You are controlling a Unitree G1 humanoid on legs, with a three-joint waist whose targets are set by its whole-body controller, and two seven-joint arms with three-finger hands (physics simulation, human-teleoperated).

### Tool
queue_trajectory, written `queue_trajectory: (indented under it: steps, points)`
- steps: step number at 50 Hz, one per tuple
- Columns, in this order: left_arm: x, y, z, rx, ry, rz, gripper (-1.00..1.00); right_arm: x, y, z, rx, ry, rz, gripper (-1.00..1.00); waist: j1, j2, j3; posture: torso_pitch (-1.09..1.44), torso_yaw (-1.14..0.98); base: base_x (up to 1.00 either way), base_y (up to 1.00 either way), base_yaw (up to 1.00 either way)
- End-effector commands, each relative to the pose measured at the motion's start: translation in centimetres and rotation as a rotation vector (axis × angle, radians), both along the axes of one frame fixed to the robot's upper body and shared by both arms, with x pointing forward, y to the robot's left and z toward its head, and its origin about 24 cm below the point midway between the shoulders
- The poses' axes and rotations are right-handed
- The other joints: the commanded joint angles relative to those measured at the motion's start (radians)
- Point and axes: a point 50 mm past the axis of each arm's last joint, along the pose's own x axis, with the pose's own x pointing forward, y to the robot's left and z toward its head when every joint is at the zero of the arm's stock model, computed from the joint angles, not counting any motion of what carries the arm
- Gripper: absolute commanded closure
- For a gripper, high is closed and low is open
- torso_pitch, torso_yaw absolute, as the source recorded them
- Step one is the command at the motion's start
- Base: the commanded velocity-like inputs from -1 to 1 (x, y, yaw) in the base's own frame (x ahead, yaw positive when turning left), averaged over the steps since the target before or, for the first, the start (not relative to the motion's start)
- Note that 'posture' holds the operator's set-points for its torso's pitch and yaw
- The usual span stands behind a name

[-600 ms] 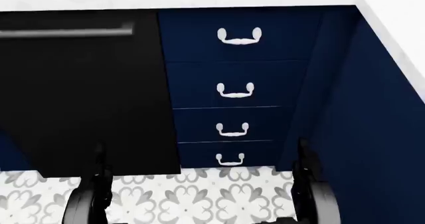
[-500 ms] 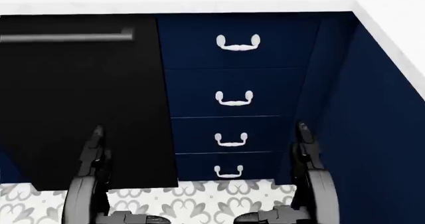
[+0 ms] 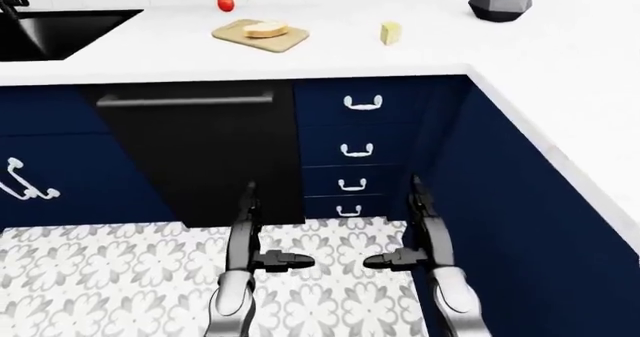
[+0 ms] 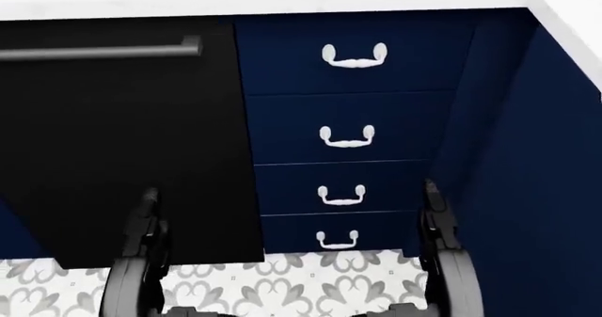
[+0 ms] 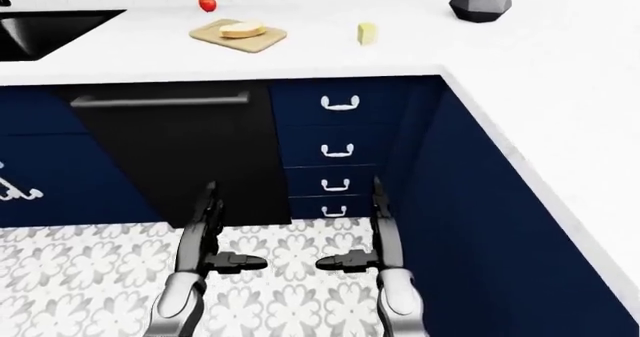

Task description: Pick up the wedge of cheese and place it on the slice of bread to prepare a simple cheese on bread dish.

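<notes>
**Left-eye view: cheese and bread wait on the worktop, my hands low and empty**

Left-eye view has my left hand (image 3: 283, 260) and right hand (image 3: 392, 260) hanging over the patterned floor (image 3: 100, 269), fingers spread loosely toward each other and holding nothing. The wedge of cheese (image 3: 390, 32) stands on the white worktop (image 3: 560, 74), well back from its near edge and close to the inner corner where the worktop turns. To its left in this view, the slice of bread (image 3: 266, 29) lies on a wooden cutting board (image 3: 259, 37), apart from the cheese. A red tomato (image 3: 225, 2) sits beyond the board, a dark faceted plant pot (image 3: 500, 1) toward the worktop's top-right, and a black sink (image 3: 55, 31) at the left edge. Below the worktop's edge are a black dishwasher (image 3: 205, 149) and navy drawers (image 4: 353, 126) with four white handles. No brand, label or writing can be read anywhere.
</notes>
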Motion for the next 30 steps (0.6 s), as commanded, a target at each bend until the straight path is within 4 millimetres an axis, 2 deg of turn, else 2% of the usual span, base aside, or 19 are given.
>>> queue_trajectory:
  steps: [1,2,4,8,10,13,16,17,19,20,21,23,26,29,30]
  points:
    - [0.37,0.38,1.45,0.007,-0.078,0.014,-1.0,0.41,0.6,1.67,0.004,-0.088,0.025,-1.0,0.004,0.017,-0.006,0.0,0.0,-0.01,0.23,0.0]
    - [0.35,0.38,1.46,0.008,-0.079,0.014,-1.0,0.42,0.58,1.63,0.004,-0.087,0.025,-1.0,0.003,0.001,-0.007,0.0,0.0,-0.02,0.23,0.0]
    - [0.34,0.37,1.47,0.008,-0.079,0.014,-1.0,0.45,0.63,1.87,0.003,-0.085,0.027,-1.0,0.006,0.004,-0.003,0.0,0.0,0.0,0.23,0.0]
    - [0.29,0.32,1.49,0.008,-0.079,0.013,-1.0,0.43,0.67,2.03,0.0,-0.085,0.027,-1.0,0.009,-0.017,-0.008,0.0,0.0,0.0,0.22,0.0]
    - [0.29,0.29,1.49,0.008,-0.08,0.012,-1.0,0.41,0.67,1.95,0.0,-0.086,0.027,-1.0,0.012,-0.029,0.005,0.0,0.0,-0.01,0.08,0.0]
    - [0.3,0.26,1.49,0.009,-0.08,0.012,-1.0,0.45,0.67,2.03,0.002,-0.085,0.027,-1.0,0.014,-0.028,-0.001,0.0,0.0,0.0,0.0,0.0]
    - [0.27,0.22,1.49,0.01,-0.08,0.011,-1.0,0.38,0.78,1.74,-0.005,-0.088,0.032,-1.0,0.02,-0.039,-0.001,0.0,0.0,0.0,0.0,0.0]
    - [0.26,0.2,1.48,0.01,-0.08,0.01,-1.0,0.38,0.79,1.72,-0.006,-0.087,0.032,-1.0,0.019,-0.037,-0.012,0.0,0.0,0.0,0.21,0.0]
    - [0.22,0.18,1.48,0.01,-0.08,0.01,-1.0,0.37,0.83,1.73,-0.007,-0.088,0.035,-1.0,0.02,-0.093,0.003,0.0,0.0,0.0,0.35,0.0]
    - [0.2,0.18,1.5,0.01,-0.081,0.009,-1.0,0.36,0.84,1.74,-0.008,-0.088,0.034,-1.0,0.02,-0.13,-0.001,0.0,0.0,0.0,0.38,0.0]
    - [0.19,0.19,1.52,0.01,-0.081,0.01,-1.0,0.35,0.85,1.76,-0.008,-0.088,0.035,-1.0,0.008,-0.095,0.006,0.0,0.0,0.0,0.38,0.0]
    - [0.18,0.2,1.53,0.01,-0.082,0.01,-1.0,0.31,0.87,2.21,-0.008,-0.089,0.036,-1.0,0.003,-0.104,0.001,0.0,0.0,0.0,0.38,0.0]
    - [0.17,0.2,1.54,0.009,-0.083,0.01,-1.0,0.27,0.85,2.19,-0.007,-0.09,0.036,-1.0,-0.006,-0.096,-0.007,0.0,0.0,0.0,0.38,0.0]
    - [0.17,0.13,1.47,0.01,-0.082,0.009,-1.0,0.24,0.85,2.01,-0.005,-0.091,0.038,-1.0,-0.008,-0.073,0.005,0.0,0.0,0.0,0.29,0.0]
    - [0.15,0.1,1.45,0.011,-0.082,0.008,-1.0,0.25,0.87,1.96,-0.004,-0.092,0.04,-1.0,-0.015,-0.048,0.011,0.0,0.0,0.0,0.0,0.0]
